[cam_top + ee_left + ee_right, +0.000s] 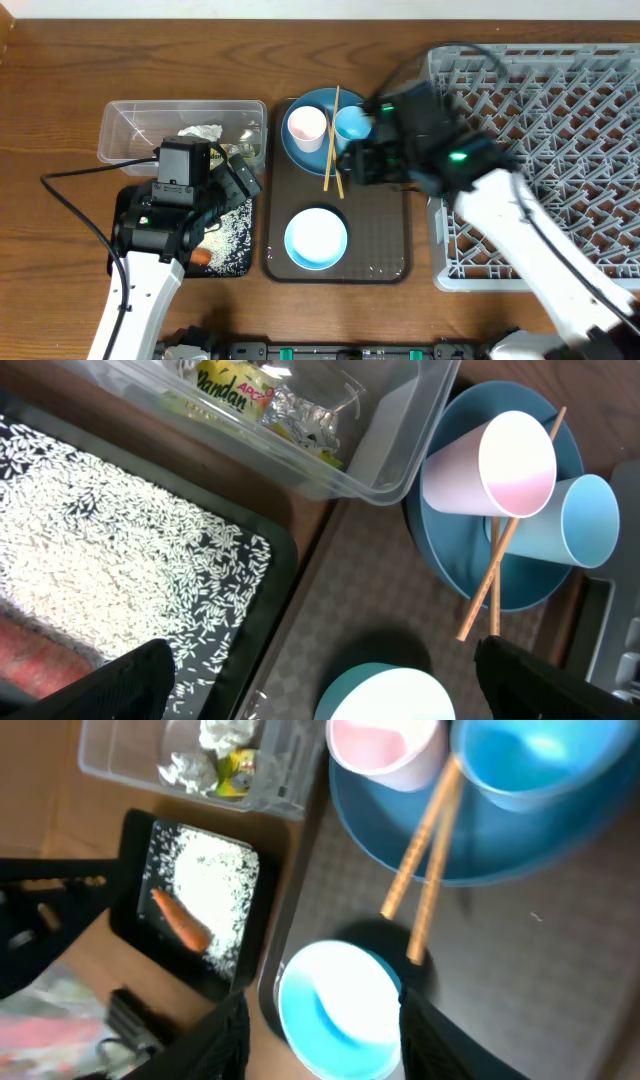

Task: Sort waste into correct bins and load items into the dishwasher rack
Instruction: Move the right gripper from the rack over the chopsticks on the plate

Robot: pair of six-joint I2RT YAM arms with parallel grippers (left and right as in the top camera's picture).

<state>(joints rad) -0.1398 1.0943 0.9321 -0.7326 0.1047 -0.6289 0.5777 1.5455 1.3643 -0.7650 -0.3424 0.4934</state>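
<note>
The grey dishwasher rack [560, 120] fills the table's right side, the brown tray [380, 240] beside it carries the blue plate [310, 158], and left of that sit the clear tub [130, 130] and black tray [132, 890]. The pale-blue bowl [316, 238] stands on the brown tray, while the pink cup [305, 127], light-blue cup [352, 124] and chopsticks [331, 140] rest on the plate, and the carrot [180, 920] and rice [100, 560] lie in the black tray. The right gripper [352, 162] hovers by the chopsticks, fingers apart and gripping nothing; the left gripper [243, 178] hangs wide open over the rice.

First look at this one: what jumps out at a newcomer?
The big grey rack fills the right side. Mid-table, a brown tray carries a blue plate with pink cup, light-blue cup and chopsticks, plus a bowl. At left, rice and a carrot lie in a black tray.
</note>
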